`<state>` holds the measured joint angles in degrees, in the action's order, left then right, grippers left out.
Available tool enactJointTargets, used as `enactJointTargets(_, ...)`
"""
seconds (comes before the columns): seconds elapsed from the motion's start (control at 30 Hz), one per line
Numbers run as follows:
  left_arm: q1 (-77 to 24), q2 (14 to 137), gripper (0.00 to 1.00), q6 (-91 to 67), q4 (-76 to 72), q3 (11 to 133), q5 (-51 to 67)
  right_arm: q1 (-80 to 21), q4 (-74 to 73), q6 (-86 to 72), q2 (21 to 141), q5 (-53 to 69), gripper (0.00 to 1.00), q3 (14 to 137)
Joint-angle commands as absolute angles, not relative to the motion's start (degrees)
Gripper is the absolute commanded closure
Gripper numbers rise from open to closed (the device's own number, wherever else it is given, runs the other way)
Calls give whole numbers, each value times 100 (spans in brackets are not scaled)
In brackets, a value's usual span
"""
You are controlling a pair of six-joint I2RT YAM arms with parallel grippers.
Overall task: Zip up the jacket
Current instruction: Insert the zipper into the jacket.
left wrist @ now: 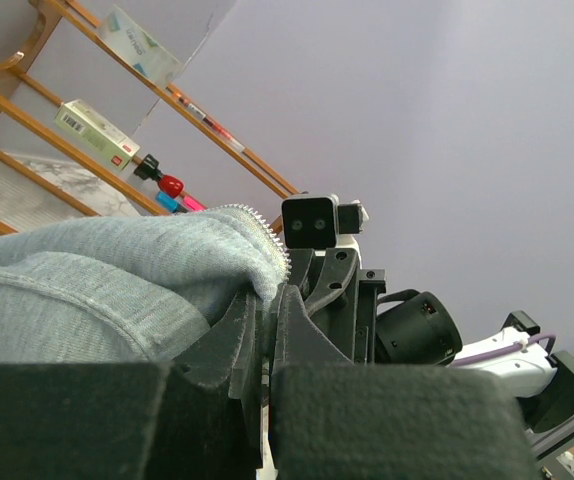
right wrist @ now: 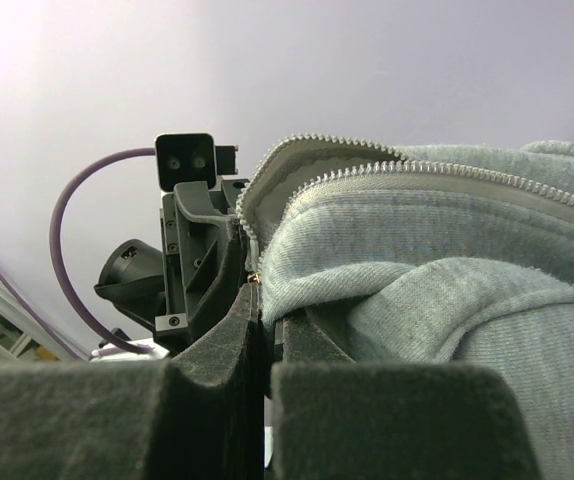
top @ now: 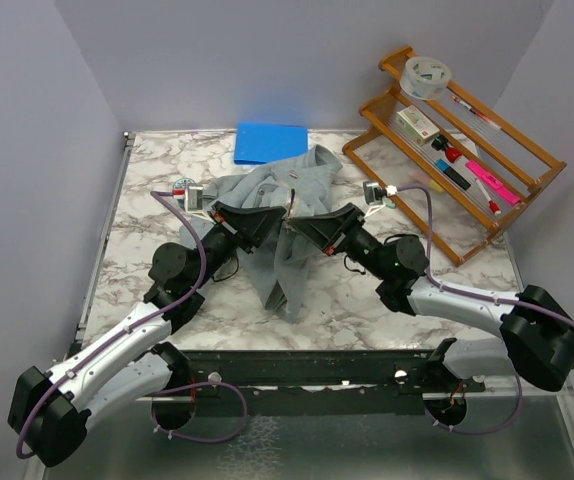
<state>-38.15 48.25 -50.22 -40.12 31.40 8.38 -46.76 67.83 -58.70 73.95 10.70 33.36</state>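
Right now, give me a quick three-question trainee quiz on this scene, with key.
1. True or false: the left gripper and the right gripper are both shut on the jacket.
2. Where is the blue pad? A) at the far edge of the table, behind the jacket; B) on the floor; C) draped over an arm.
3. In the right wrist view, are the two tooth rows of the zipper joined?
Key: 1 true; 2 A; 3 no, they lie apart.

Big light grey fleece hooded jacket [top: 312, 178] sits all crumpled mid marble table [top: 137, 235], pale front zipper [right wrist: 447, 169] open, teeth edges showing.
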Motion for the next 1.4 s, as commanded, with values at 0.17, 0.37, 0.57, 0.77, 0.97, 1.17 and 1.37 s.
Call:
enactJointTargets(0.17, -3841, 4710, 100, -5106, -4236, 3171, 1070, -4691, 7311, -5634, 7359, 1302, 100, 3389)
enactJointTargets(0.37, -3835, 4692, 100, -5109, -4236, 3206, 1035, -4690, 7154, -5477, 7268, 1472, 100, 3308)
enactJointTargets(0.57, -3839, 4693, 100, -5132, -4236, 3208, 1025, -4688, 7084, -5414, 7161, 1436, 100, 3237)
enactJointTargets(0.77, -3835, 4704, 100, -5138, -4245, 3225, 1089, -4691, 7028, -5446, 7118, 1304, 100, 3237)
enactJointTargets(0.97, -3841, 4749, 100, -5137, -4254, 3229, 1150, -4688, 7129, -5484, 7198, 1268, 100, 3304)
enactJointTargets(1.17, -3833, 4790, 100, -5158, -4260, 3223, 1199, -4693, 7251, -5514, 7165, 1168, 100, 3260)
enactJointTargets(1.37, -3836, 4825, 100, -5159, -4277, 3217, 1229, -4693, 7297, -5581, 7130, 1036, 100, 3227)
